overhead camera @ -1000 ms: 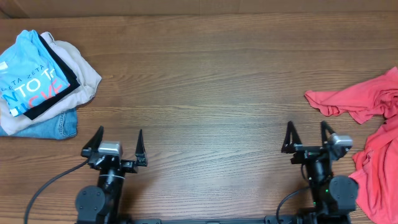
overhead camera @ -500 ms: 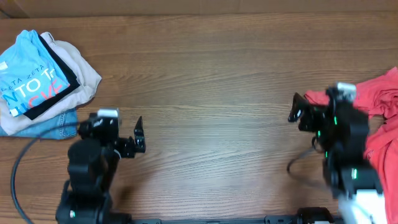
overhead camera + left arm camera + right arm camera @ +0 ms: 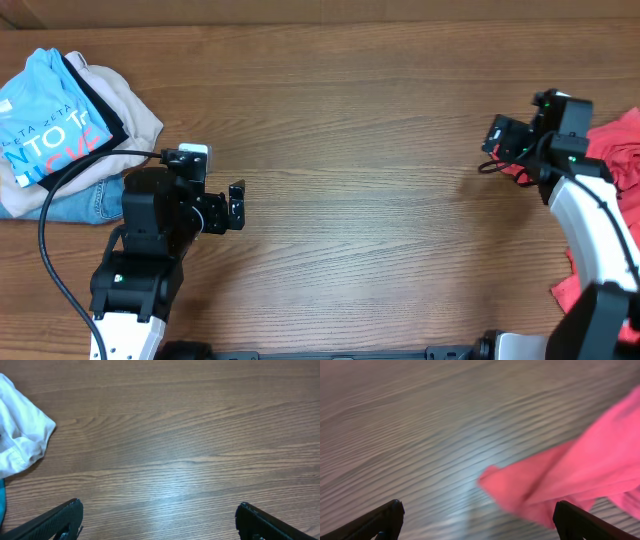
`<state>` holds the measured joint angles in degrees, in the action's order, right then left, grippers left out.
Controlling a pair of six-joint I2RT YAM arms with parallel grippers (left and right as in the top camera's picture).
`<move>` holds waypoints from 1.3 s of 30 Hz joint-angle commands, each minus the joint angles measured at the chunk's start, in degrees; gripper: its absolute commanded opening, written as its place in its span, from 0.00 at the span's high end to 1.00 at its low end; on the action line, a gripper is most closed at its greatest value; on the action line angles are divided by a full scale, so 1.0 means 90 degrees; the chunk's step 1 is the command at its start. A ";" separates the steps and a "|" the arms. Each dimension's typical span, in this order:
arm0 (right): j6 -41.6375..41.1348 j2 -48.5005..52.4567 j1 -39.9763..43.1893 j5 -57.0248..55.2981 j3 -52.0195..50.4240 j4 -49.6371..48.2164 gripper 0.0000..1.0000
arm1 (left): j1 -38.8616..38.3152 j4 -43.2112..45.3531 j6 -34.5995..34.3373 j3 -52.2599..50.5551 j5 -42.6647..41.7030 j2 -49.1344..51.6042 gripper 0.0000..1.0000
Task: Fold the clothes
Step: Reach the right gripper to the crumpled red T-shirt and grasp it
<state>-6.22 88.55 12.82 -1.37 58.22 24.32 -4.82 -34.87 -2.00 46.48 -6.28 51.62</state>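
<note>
Right now the red T-shirt lies crumpled at the table's right edge, one corner just ahead of the right gripper, whose jaws are spread wide and empty. The left gripper is likewise released over the wood. Far left, a folded blue shirt reads "ZETA ZETA" and "NTO T".

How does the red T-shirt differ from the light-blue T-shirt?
The coral-red T-shirt lies crumpled and unfolded at the right edge; the light-blue T-shirt sits folded on a pile of garments at the left. The light-blue T-shirt shows white and red lettering; the coral-red T-shirt shows no print. Both lie on the wooden table.
</note>
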 commanded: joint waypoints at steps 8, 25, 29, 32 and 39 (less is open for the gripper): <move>-0.0136 0.1491 0.0508 -0.0010 0.0202 -0.0840 0.03 | 0.0034 0.0143 -0.0107 0.0165 -0.0068 0.0056 0.00; -0.0163 0.2016 0.0398 0.0323 0.0447 -0.0792 0.96 | 0.0034 0.0236 -0.0107 0.0165 -0.0068 0.0056 0.00; -0.0109 0.1734 0.0005 0.0957 0.1154 -0.0083 0.96 | 0.0034 0.0245 -0.0107 0.0165 -0.0066 0.0056 0.00; -0.0080 0.1537 -0.0588 0.1158 0.1853 0.0644 0.96 | 0.0034 0.0265 -0.0107 0.0165 -0.0066 0.0056 0.00; 0.0250 0.1316 -0.2696 0.1719 0.3045 0.1693 0.96 | 0.0034 0.0265 -0.0107 0.0165 -0.0068 0.0056 0.00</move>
<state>-5.67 102.89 -4.49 9.50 82.19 38.33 -4.82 -32.77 -2.00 46.50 -6.28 52.05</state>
